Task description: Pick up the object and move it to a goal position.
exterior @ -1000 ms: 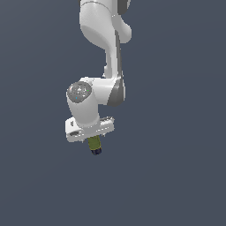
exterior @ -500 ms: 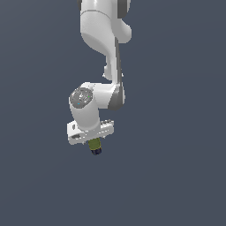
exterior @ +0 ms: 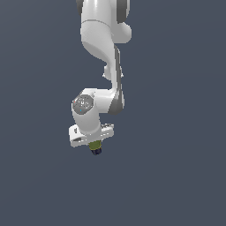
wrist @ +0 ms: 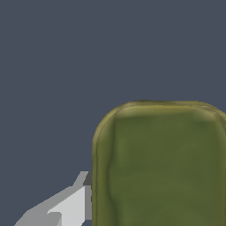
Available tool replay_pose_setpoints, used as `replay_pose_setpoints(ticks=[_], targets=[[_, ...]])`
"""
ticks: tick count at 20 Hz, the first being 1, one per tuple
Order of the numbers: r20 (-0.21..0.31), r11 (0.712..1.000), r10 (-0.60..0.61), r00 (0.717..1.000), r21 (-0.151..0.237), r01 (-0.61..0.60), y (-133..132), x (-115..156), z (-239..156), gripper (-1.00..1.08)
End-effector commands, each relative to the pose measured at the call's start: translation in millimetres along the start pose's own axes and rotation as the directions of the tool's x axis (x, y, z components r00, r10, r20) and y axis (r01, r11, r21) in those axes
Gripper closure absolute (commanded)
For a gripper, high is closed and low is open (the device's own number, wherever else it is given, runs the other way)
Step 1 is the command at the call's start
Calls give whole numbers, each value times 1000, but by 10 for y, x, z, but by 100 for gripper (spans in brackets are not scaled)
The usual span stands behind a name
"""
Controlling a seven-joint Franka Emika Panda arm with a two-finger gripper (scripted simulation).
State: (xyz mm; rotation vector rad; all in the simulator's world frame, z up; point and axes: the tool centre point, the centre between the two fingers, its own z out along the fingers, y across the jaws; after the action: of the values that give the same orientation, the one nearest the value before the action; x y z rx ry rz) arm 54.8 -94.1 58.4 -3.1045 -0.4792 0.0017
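Visibility is pretty rough here. From the exterior view, most of the olive-green cylinder is tucked up under the white gripper, so only its lower bit pokes out below, ending in a dark navy-blue end. The actual fingers are basically impossible to pick out from that angle since the gripper body and the wrist housing sit in front of them. The top of the Panda arm runs off the upper edge of the frame too.

The wrist view is hardly clearer: the cylinder fills a big chunk of the picture as a rounded olive block, cut off at two edges, and the blue end isn't visible at all. One grey-white finger shows right beside the cylinder and seems to touch its side; the other finger is out of sight.

So the jaws look open wide around the cylinder, which hasn't been lifted. Everything around it is plain dark blue-grey background, with no surface I can make out.
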Motion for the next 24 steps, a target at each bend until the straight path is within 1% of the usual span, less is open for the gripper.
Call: replay_pose_setpoints(ticks=[1,14,19,24], targets=[[-1,1000,0,1000,0,0,2,6,-2,108],[0,1000,0,1000,0,0,-8,-14,-30,108],[0,1000,0,1000,0,0,-59,-73,-154,108],[0,1000,0,1000,0,0,-152,-177,-379,108]])
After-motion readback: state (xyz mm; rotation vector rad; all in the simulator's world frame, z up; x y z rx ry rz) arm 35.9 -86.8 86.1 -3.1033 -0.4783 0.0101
